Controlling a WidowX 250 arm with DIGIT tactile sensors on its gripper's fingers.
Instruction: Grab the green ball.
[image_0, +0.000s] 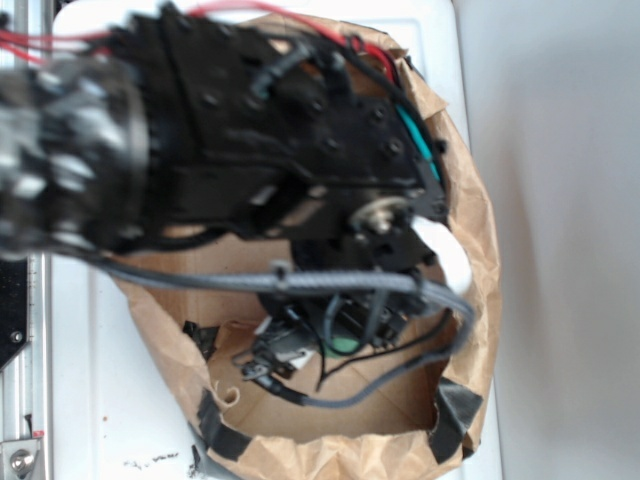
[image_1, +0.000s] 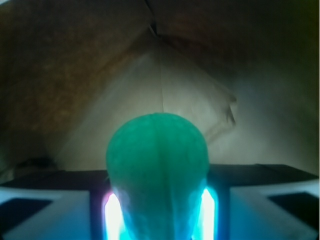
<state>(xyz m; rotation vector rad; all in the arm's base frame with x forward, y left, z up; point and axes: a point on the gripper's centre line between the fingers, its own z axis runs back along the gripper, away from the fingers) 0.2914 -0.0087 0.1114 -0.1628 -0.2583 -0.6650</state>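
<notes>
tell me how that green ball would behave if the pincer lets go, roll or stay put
The green ball is round, so it would probably roll if released. Its matte, finely textured surface suggests decent grip rather than slipperiness. It sits between the pincer pads and looks small, so likely light, though that is a guess.

A paper bag (image_0: 470, 260) stands open on the table (image_0: 110, 400), filling the middle and lower part of the exterior view, its rolled rim curving along the right and bottom of the frame. The arm (image_0: 200, 140) enters from the upper left and reaches down into the bag's mouth, covering the upper left of the opening. The hand (image_0: 345, 325) sits inside the bag, below the arm, near the frame's centre, with cables looping around and below it. In the wrist view the green ball (image_1: 157, 160) sits low in the middle of the frame, between the fingers (image_1: 112, 215), which flank it left and right, touching it. Behind and above the ball rise the bag's inner walls.
</notes>
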